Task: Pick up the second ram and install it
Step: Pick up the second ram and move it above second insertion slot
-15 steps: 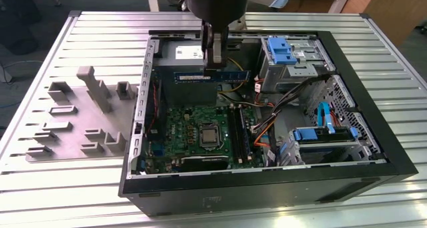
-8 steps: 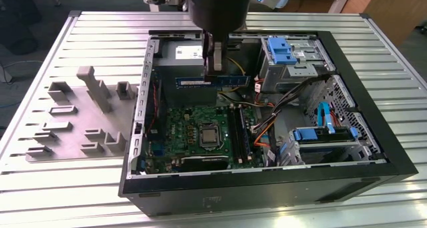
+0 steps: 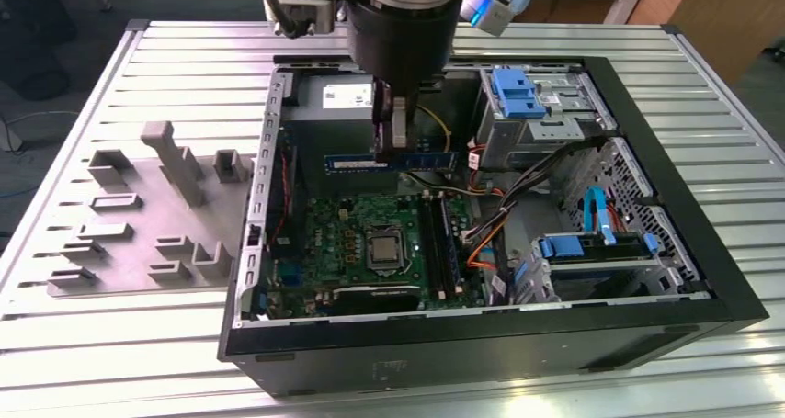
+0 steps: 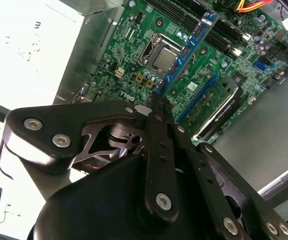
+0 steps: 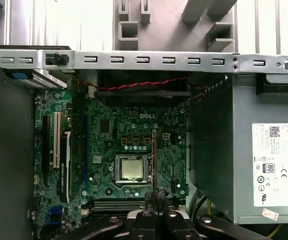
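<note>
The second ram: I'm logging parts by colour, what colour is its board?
The second ram is blue, clearest in the exterior view.

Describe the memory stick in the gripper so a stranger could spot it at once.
Find the open black computer case on the slatted table, then the grey power supply box inside. Next to that box, the gripper pinches a long, thin blue memory stick with dark chips, raised above the green motherboard rather than seated in it.

Single arm (image 3: 399, 32) hangs vertical, wrist pointing straight down. Gripper (image 3: 394, 145) aimed downward, fingers (image 4: 158, 130) pinched tight on the second ram (image 3: 426, 159), gripped at its upper edge, stick extending past both sides of the fingertips.
</note>
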You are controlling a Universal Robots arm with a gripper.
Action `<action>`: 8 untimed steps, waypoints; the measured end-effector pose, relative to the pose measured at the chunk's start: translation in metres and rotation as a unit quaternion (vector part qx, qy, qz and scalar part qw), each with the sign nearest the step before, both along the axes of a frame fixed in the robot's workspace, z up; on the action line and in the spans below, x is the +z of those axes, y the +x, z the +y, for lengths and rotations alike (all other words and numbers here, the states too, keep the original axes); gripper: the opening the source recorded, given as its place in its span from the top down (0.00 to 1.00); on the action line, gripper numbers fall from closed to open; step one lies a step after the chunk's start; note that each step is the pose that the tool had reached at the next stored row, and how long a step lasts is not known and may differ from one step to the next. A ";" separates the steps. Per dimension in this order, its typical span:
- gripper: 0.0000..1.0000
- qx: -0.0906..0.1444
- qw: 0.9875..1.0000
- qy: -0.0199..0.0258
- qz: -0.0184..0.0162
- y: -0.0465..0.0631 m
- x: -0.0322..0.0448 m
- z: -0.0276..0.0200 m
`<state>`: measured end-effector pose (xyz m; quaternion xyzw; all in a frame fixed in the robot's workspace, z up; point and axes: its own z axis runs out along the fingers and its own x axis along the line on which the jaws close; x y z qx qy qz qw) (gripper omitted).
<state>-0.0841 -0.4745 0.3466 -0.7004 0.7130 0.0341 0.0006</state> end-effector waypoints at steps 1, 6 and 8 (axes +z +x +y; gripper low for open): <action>0.89 0.000 1.000 0.000 0.000 0.000 -0.0018 -0.0003; 0.89 -0.002 1.000 0.000 0.000 0.000 -0.0109 -0.0018; 0.89 -0.002 1.000 0.000 0.000 0.000 -0.0146 -0.0024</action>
